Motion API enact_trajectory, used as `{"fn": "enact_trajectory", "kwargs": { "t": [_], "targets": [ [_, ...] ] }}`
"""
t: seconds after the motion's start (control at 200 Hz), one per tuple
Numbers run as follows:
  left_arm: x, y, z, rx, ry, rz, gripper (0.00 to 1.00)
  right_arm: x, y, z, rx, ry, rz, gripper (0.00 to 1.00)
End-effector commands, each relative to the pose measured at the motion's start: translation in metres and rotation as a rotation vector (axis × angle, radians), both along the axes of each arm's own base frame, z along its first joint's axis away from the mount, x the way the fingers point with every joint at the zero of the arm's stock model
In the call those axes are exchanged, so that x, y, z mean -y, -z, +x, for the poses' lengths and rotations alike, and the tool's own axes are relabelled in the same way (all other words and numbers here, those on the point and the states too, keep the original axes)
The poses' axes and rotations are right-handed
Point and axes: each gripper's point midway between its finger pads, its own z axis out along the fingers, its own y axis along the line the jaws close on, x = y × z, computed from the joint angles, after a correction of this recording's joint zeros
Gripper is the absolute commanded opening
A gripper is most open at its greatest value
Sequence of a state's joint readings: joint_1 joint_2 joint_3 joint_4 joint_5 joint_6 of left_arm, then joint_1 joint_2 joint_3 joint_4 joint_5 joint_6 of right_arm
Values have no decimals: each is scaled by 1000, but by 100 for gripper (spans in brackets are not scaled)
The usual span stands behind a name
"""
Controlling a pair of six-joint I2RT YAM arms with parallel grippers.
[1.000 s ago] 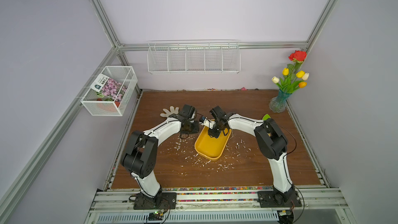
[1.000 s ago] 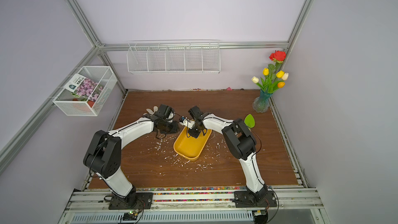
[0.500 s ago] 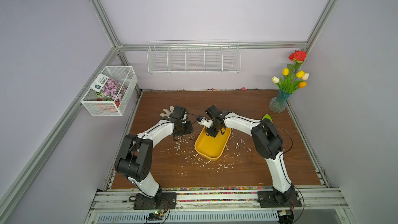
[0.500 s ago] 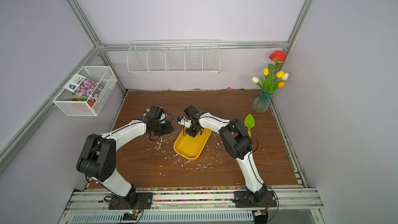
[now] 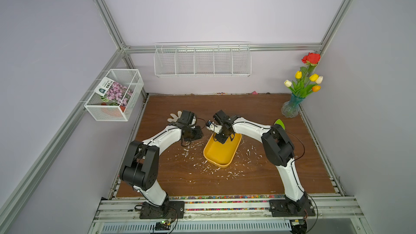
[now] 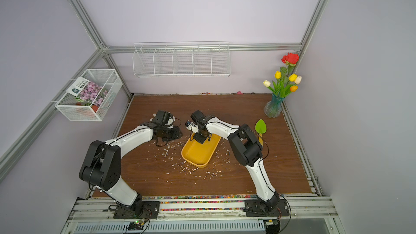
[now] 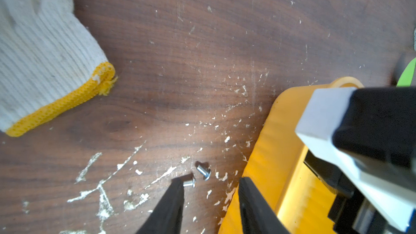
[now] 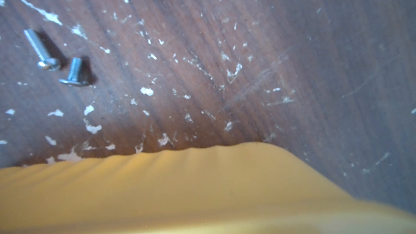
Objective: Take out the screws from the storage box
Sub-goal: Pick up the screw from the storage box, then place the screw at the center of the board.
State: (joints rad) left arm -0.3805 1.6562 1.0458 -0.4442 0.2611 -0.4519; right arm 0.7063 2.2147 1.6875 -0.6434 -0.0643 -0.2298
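The yellow storage box (image 5: pixel 221 154) (image 6: pixel 199 154) lies mid-table; no screws show inside it in the top views. Two silvery screws (image 7: pixel 203 172) (image 8: pixel 42 49) lie on the wood just outside its far left corner. My left gripper (image 7: pixel 211 182) (image 5: pixel 194 132) is open beside the box, with its fingertips short of the screws and nothing between the jaws. My right gripper (image 5: pixel 222 139) (image 6: pixel 201 140) reaches down into the box's far end and is shut. Its jaws are hidden in the right wrist view, where the box wall (image 8: pixel 180 187) fills the foreground.
A white knit glove (image 5: pixel 174 117) (image 7: pixel 45 59) lies behind the left gripper. White debris flecks (image 5: pixel 211 169) surround the box. A green leaf-shaped tool (image 6: pixel 260 127) and a flower vase (image 5: pixel 292 109) stand at the right. Wire baskets (image 5: pixel 202 60) (image 5: pixel 114 95) hang on the walls.
My left gripper has drawn back to the left, away from the box. The right gripper has shifted slightly left at the box's far end, and its jaws have closed.
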Motion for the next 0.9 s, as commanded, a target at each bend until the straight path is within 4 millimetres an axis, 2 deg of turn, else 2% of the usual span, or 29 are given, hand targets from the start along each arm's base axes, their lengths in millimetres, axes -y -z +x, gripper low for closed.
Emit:
{"fn": "enact_trajectory", "kwargs": {
  "t": [0.0,0.12,0.265,0.4,0.565,0.645,0.74,0.84,0.895],
  "targets": [
    [3,-12,2,31,11,-21,44,10,-3,-11,-88,74,27,0],
    [3,-19,4,51,8,-27,45,-2,-48,2,-67,129,170,0],
    [5,-33,11,83,33,-23,47,6,-73,3,-55,162,220,0],
    [16,-58,16,148,97,-42,48,21,-96,-4,-57,211,270,0],
    [55,-98,17,291,238,-43,51,55,-126,-22,-37,291,304,0],
    [79,-105,12,325,317,-18,52,75,-130,-37,-49,331,296,0],
    [100,-99,7,314,371,10,50,98,-128,-59,-53,373,263,0],
    [118,-89,2,290,388,-42,37,124,-119,-79,-43,453,223,0],
    [125,-80,1,263,384,-62,35,134,-113,-88,-41,486,217,0]
  ]
}}
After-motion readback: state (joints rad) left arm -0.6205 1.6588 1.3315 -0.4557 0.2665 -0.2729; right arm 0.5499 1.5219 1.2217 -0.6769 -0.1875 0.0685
